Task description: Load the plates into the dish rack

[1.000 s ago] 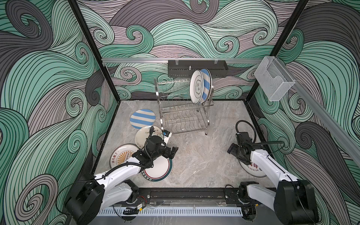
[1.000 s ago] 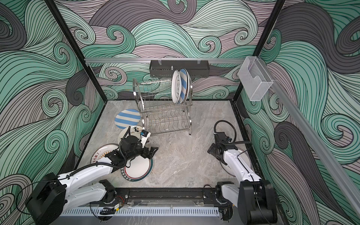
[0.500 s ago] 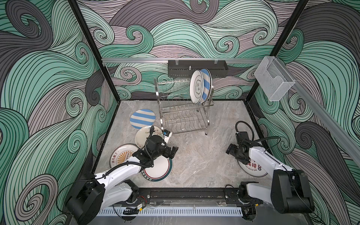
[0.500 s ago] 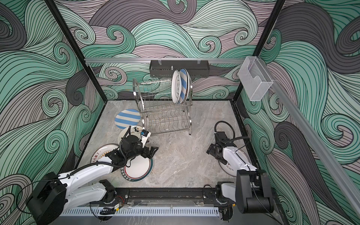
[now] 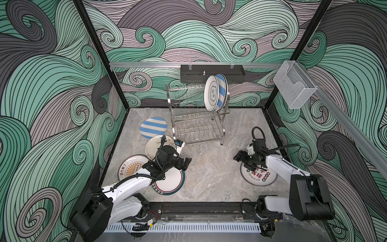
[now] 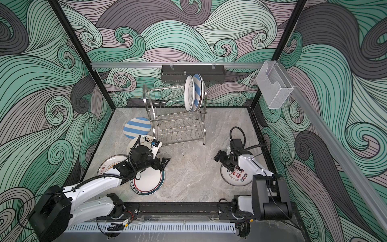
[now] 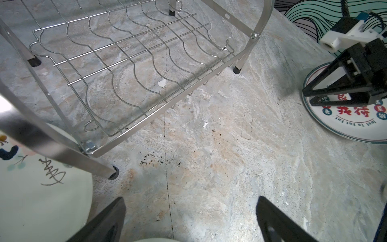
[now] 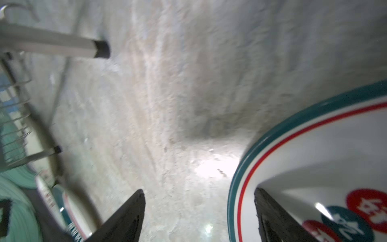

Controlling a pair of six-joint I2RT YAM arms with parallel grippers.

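Right hand (image 8: 199, 190) open, one finger either side of the teal rim of the red-lettered plate (image 5: 259, 178), which lies flat on the bench (image 5: 209, 174). Left hand (image 7: 190, 198) open, holding nothing (four more plates (image 5: 153, 127) lie flat nearby). Dish rack (image 5: 196, 125) carries three upright plates (image 5: 211, 93) in its upper tier.

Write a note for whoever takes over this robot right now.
Left gripper: open, empty, by the edge of the teal-rimmed plate.
Right gripper: open, astride the rim of the red-lettered plate.
Done: a white plate, a blue-striped plate and a third plate stand in the upper tier of the dish rack.
Left: five on the table: those first two, the flat striped plate, cartoon plate, sunburst plate.
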